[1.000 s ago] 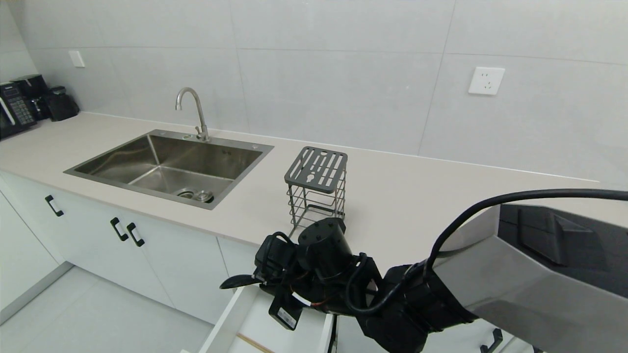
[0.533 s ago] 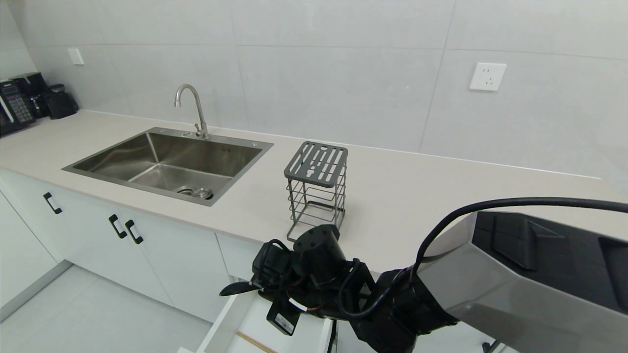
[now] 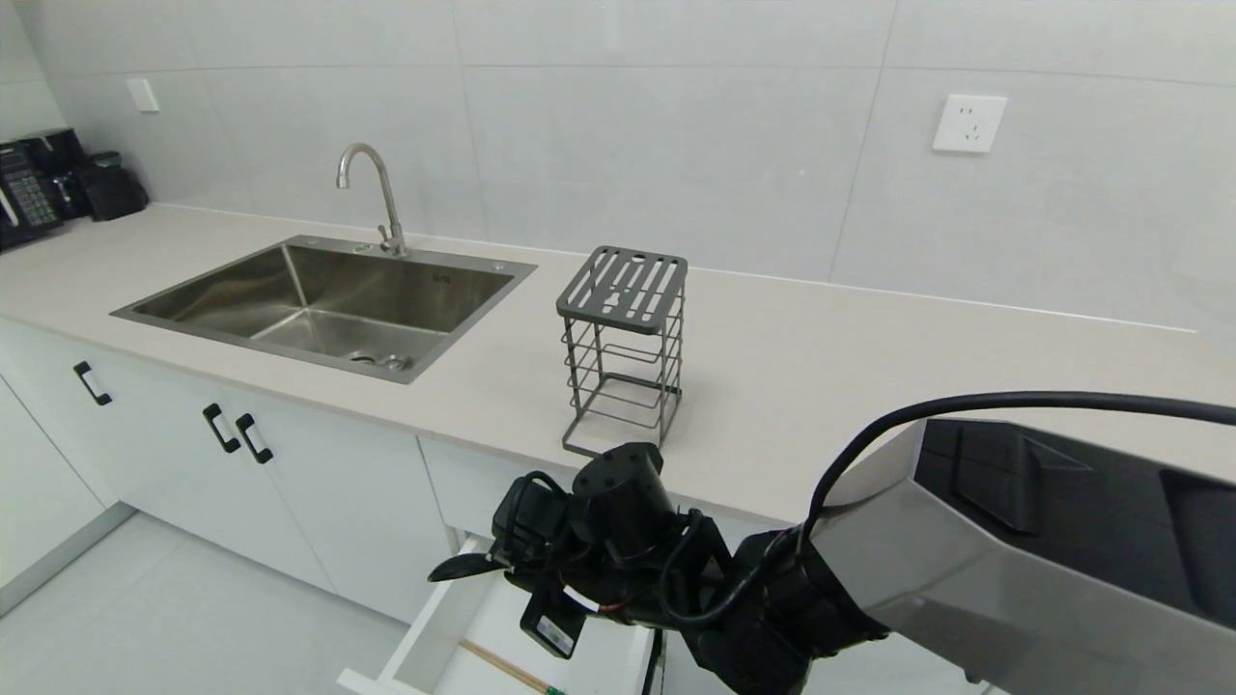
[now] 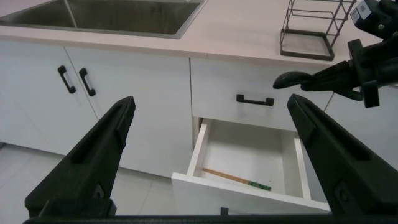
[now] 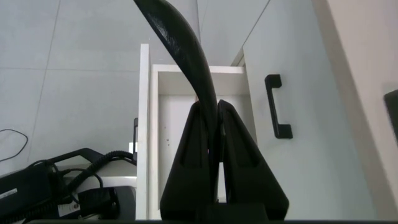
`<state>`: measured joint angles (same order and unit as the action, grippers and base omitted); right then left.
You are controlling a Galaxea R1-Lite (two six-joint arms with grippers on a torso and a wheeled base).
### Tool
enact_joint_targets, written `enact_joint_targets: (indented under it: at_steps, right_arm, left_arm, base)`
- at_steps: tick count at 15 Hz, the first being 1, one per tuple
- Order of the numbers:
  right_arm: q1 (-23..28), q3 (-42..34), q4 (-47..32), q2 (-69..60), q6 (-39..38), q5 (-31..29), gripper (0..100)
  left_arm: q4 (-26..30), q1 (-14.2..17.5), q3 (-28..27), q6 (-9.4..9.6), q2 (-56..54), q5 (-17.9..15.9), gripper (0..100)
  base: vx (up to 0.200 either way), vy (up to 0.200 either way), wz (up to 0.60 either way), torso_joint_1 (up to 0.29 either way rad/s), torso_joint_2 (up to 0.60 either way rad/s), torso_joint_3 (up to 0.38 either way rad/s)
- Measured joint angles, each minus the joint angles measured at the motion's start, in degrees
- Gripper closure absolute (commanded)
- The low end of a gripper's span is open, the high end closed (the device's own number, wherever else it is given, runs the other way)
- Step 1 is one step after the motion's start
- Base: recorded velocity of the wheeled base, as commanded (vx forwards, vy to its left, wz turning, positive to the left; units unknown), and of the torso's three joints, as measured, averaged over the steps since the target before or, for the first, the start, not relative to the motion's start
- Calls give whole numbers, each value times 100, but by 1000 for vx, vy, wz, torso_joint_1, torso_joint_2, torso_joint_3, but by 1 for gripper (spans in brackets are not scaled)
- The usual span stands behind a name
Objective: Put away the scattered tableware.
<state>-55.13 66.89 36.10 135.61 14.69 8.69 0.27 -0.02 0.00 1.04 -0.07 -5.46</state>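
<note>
Camera tilted down, right pincer (image 5: 209,109) clamped on black spoon (image 5: 173,38) over drawer (image 4: 198,149)

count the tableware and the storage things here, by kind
black spoon: 1
chopsticks: 1 set, stick count unclear
wire rack: 1
open drawer: 1
total: 4

R arm (image 3: 966,550) stretched low across the front, wrist bent. R gripper (image 3: 500,560) clamped tight on black spoon (image 3: 462,568), bowl end sticking out ahead. L gripper (image 4: 208,121) hangs w/ fingers (image 4: 102,146) spread wide.
</note>
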Motion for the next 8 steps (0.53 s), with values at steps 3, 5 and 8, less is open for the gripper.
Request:
enact_joint_targets:
  at_steps: [3,5,8]
  right_arm:
    - [4,41,4,45,15,0,100]
    - [4,80,9,87,11,0,100]
    - [4,105,17,127,-2,0,100]
  left_arm:
    - [0,-5,0,2,0,0,0]
    - [-6,-5,0,2,0,0,0]
    - [0,-7,0,5,0,0,0]
  base:
    - [0,0,0,-216,432,207]
    - [0,0,0,-144,290,137]
    - [0,0,0,-149,282,137]
